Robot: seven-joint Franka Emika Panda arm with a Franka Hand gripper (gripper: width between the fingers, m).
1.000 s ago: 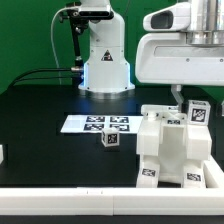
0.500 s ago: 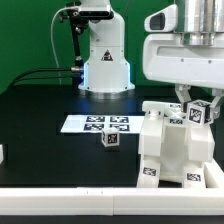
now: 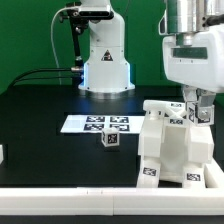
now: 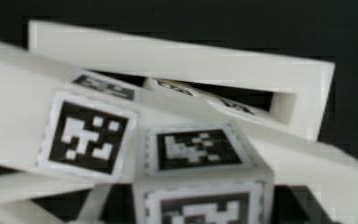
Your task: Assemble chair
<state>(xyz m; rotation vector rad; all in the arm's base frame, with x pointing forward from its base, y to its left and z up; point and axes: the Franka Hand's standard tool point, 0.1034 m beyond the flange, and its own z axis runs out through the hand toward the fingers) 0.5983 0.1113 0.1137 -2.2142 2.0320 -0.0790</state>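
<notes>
The partly built chair [image 3: 172, 150], a blocky white assembly with small tags, stands at the exterior view's right near the table's front edge. My gripper [image 3: 198, 108] hangs over its top right corner, its fingers closed on the upright tagged post there, which they partly hide in that view. In the wrist view the tagged post [image 4: 197, 148] sits between the jaws of my gripper [image 4: 202, 212]. Beyond the post lie a white frame panel [image 4: 176, 68] and another tagged block [image 4: 91, 135].
The marker board [image 3: 95, 124] lies flat at the table's middle. A small loose tagged peg [image 3: 110, 141] stands just in front of it. A white part [image 3: 2, 153] shows at the left edge. The robot base [image 3: 105, 60] stands at the back.
The hand has turned and shifted slightly over the chair's tagged post. The jaws have narrowed from wider apart onto the post.
</notes>
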